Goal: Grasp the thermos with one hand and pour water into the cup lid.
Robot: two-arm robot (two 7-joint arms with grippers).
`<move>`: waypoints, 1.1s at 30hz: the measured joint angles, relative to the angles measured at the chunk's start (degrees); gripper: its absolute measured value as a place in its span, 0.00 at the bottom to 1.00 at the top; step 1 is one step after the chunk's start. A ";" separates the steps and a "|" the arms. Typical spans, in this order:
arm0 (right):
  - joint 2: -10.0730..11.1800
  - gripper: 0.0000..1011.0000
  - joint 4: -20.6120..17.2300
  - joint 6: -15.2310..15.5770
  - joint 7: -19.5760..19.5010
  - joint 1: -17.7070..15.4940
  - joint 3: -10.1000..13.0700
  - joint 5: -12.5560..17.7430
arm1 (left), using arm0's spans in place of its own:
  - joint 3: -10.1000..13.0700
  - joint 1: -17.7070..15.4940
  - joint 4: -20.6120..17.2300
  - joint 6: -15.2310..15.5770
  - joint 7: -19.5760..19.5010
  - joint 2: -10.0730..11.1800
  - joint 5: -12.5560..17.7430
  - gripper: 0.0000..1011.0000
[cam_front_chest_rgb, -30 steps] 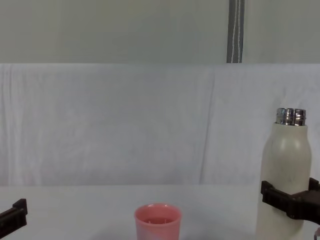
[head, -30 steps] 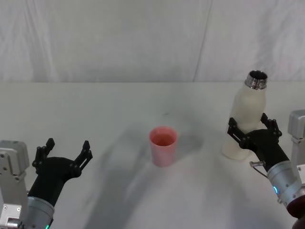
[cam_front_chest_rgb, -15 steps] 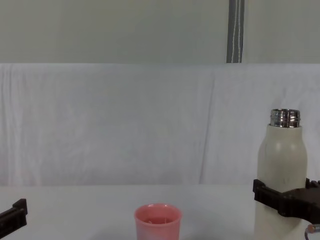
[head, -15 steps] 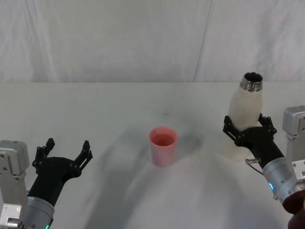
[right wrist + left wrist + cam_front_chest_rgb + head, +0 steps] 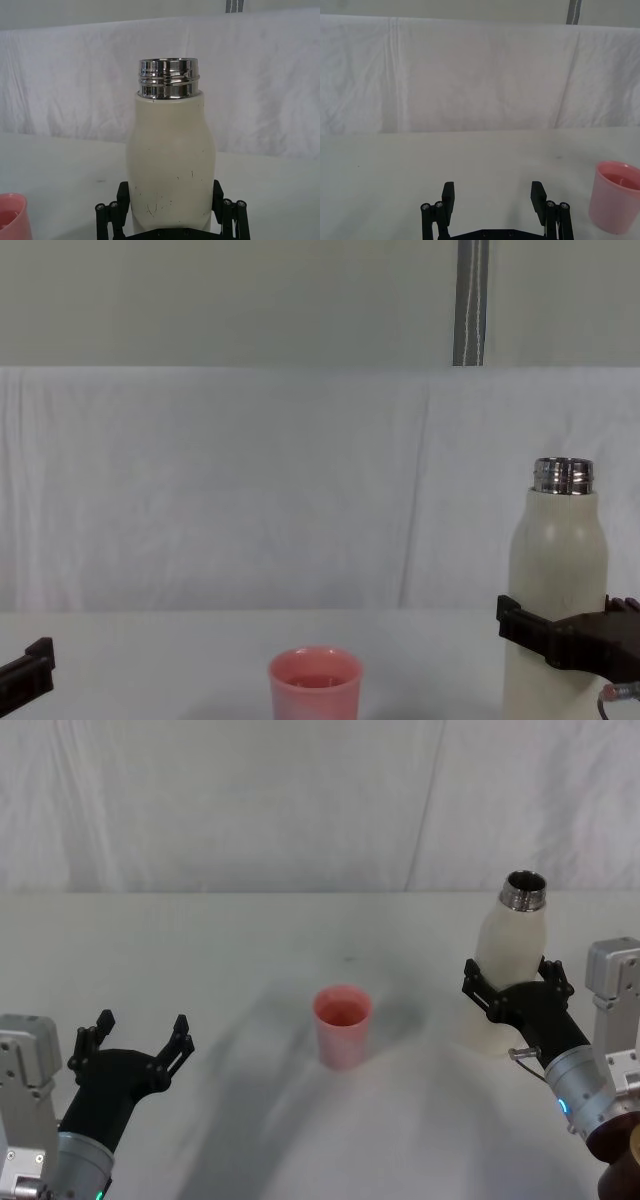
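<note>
One grip: my right pincer (image 5: 517, 994) clamps the tall cream-white steel-necked thermos (image 5: 509, 963) mid-body.
Handling: I judge it heavy, smooth.
Left pincer (image 5: 133, 1042): spread, idle.

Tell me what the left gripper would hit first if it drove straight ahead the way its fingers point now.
Probably nothing close. The left gripper is open and aimed across bare table toward the white cloth backdrop. The cup lid stands off to its right side, seemingly outside that line, though depth is hard to judge.

We note the cream-white thermos (image 5: 511, 952) upright, uncapped, at table right; the pink cup lid (image 5: 343, 1025) upright at centre, well apart.
</note>
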 joint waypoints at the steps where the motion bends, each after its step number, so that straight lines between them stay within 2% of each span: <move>1: 0.00 0.99 -0.02 0.00 0.00 -0.02 0.00 0.00 | 0.00 0.00 0.00 0.00 0.00 0.00 0.00 0.99; 6: 0.03 0.94 -0.10 0.00 -0.01 -0.09 0.04 -0.01 | 0.00 0.00 0.00 0.00 0.00 0.00 0.00 0.99; 23: 0.11 0.94 -0.28 0.03 -0.04 -0.22 0.09 0.01 | 0.00 0.00 0.00 0.00 0.00 0.00 0.00 0.99; 27: 0.59 0.94 -0.59 -0.81 0.34 -0.22 -0.02 -0.06 | 0.01 0.00 0.00 0.00 0.00 -0.01 0.00 0.99; 33: 1.30 0.94 -1.71 -1.89 -0.97 0.21 -0.22 -2.60 | 0.00 0.00 0.00 0.00 0.00 0.00 0.00 0.99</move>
